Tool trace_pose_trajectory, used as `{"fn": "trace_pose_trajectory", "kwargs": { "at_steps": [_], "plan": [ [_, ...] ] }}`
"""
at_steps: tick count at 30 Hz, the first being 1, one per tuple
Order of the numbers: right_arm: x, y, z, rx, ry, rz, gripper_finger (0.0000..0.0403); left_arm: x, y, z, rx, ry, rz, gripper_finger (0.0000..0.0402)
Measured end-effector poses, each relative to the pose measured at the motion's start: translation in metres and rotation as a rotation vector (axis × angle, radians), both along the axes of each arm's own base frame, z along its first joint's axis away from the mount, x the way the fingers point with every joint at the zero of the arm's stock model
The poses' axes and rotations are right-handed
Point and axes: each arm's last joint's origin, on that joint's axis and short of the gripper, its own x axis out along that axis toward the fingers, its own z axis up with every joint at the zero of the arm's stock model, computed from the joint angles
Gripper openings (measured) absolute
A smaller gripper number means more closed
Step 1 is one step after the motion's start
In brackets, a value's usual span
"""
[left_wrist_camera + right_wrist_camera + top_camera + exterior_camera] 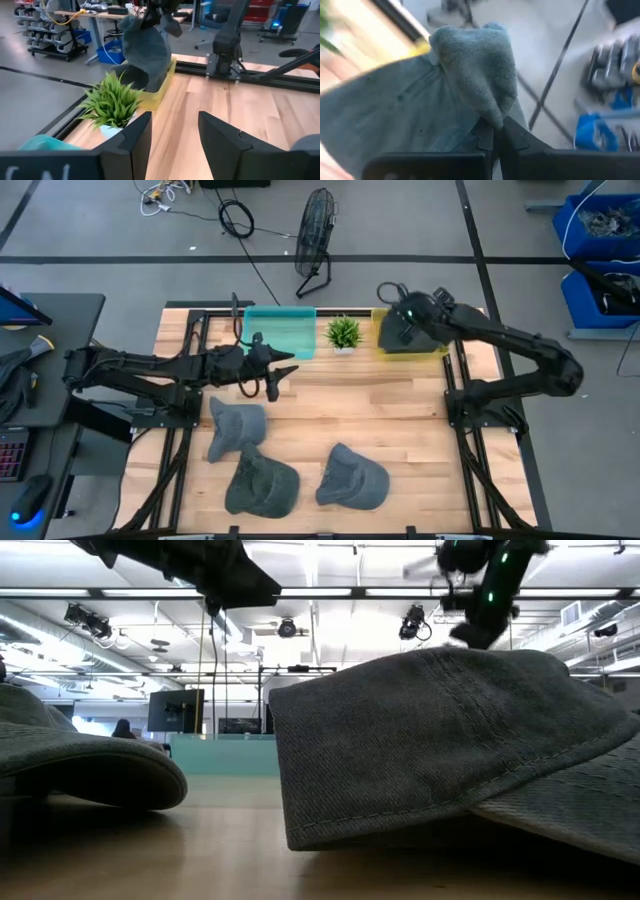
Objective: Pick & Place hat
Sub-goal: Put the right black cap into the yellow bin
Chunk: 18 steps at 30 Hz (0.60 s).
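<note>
My right gripper is at the table's far right, above the yellow bin, and is shut on a grey hat. The hat hangs below the gripper, and its lower end reaches down into the bin. My left gripper is open and empty, hovering above the table near the teal bin. Its fingers point toward the plant and the yellow bin. Three more grey hats lie on the table's near half. My right gripper pinches a bunched fold of the hat's cloth between its two shut fingers, at the hat's upper end. The fingers come from above, slanting down. The hat hangs slack below them, with its lower part inside the yellow bin.
A small potted plant stands between the teal and yellow bins at the far edge. Dark frame rails run along the table's sides. In the low view, two hats fill the foreground. Bare wood lies mid-table.
</note>
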Motion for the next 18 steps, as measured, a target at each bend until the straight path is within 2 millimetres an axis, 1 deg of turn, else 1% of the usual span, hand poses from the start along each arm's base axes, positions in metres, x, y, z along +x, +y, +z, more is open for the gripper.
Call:
{"fn": "trace_pose_trajectory", "kwargs": {
  "at_steps": [4,10,15,18],
  "plan": [
    [0.0,-0.025,-0.017,0.107,0.051,0.006,0.0007,0.0,0.0,-0.001,0.009,0.01,-0.003,0.0165],
    [0.013,-0.051,-0.043,0.166,0.1,0.034,0.0007,-0.001,0.0,-0.003,0.008,0.031,-0.003,0.0165],
    [0.023,-0.06,-0.069,0.332,0.06,0.05,0.0007,-0.001,0.0,-0.005,0.007,0.054,-0.003,0.0165],
    [0.026,-0.064,-0.082,0.344,0.109,-0.005,0.0019,-0.002,0.0,-0.006,0.004,0.073,-0.002,0.0165]
  ]
}}
